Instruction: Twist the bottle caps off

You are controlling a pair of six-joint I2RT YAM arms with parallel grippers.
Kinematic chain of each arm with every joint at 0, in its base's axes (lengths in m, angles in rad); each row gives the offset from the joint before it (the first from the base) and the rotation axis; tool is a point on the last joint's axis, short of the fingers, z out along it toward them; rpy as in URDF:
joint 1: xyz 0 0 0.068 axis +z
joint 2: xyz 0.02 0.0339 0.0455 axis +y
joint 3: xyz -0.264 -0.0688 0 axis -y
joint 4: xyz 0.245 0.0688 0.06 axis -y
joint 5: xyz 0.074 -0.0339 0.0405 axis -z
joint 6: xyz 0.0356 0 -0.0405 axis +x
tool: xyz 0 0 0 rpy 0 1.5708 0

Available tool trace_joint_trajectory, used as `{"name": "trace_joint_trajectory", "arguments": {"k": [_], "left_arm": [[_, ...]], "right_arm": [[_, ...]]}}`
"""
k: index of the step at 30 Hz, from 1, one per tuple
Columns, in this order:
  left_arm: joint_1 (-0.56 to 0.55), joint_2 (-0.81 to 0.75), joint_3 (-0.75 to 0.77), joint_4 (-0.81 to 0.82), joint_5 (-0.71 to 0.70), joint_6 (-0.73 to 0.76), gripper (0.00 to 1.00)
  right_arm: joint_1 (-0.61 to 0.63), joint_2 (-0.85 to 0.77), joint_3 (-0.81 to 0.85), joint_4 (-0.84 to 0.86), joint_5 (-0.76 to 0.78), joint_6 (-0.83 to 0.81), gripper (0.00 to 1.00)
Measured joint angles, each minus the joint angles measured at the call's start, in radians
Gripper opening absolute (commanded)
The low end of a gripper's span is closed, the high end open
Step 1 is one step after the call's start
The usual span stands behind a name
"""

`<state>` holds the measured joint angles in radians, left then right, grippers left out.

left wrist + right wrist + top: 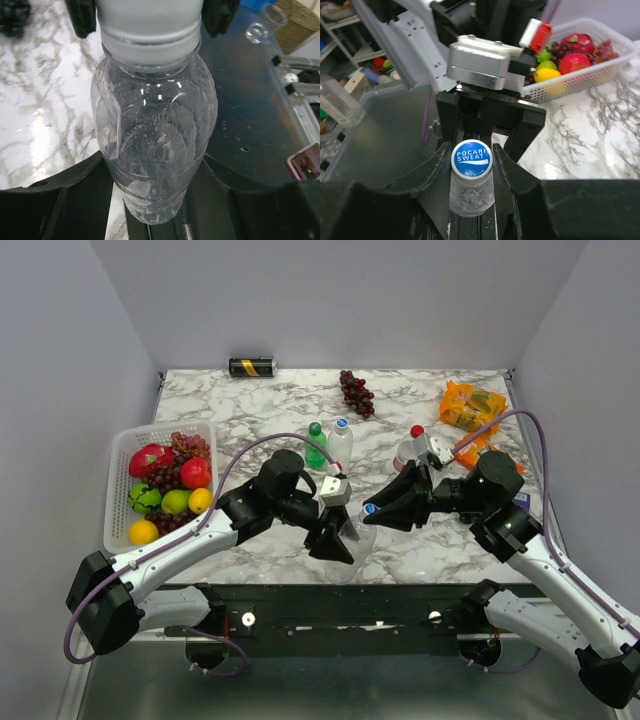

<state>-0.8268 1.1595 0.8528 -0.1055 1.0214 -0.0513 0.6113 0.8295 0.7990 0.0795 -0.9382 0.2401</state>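
My left gripper is shut on the lower body of a clear bottle and holds it near the table's front edge. In the left wrist view the bottle fills the frame between my left gripper's black fingers. My right gripper is shut on the bottle's white and blue cap. In the right wrist view the cap reads POCARI SWEAT and sits pinched in my right gripper. A green bottle, a clear bottle and a red-capped bottle stand mid-table.
A white basket of fruit stands at the left. A black-and-gold can lies at the back edge. Dark grapes lie at the back middle and an orange snack bag lies at the back right.
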Motion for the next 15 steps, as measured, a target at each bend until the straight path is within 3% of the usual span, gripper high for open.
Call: {"name": "trace_joint_trajectory", "arguments": {"k": [6,7,9,11,13,15], "left_arm": [[0.0,0.0,0.0,0.014,0.111,-0.025,0.36],[0.0,0.0,0.0,0.016,0.117,-0.028,0.36],[0.0,0.0,0.0,0.02,0.118,-0.028,0.36],[0.0,0.0,0.001,0.018,0.112,-0.023,0.36],[0.0,0.0,0.009,0.01,0.091,-0.023,0.36],[0.001,0.0,0.025,0.002,0.058,-0.016,0.36]], "right_arm": [[0.0,-0.015,0.0,0.024,-0.109,-0.018,0.23],[0.0,-0.018,0.0,0.024,-0.116,-0.021,0.34],[0.0,-0.024,0.0,0.024,-0.117,-0.025,0.45],[0.0,-0.032,-0.002,0.023,-0.112,-0.025,0.66],[0.001,-0.043,-0.008,0.009,-0.096,-0.029,0.75],[0.002,-0.06,-0.012,-0.022,-0.064,-0.032,0.77]]}}
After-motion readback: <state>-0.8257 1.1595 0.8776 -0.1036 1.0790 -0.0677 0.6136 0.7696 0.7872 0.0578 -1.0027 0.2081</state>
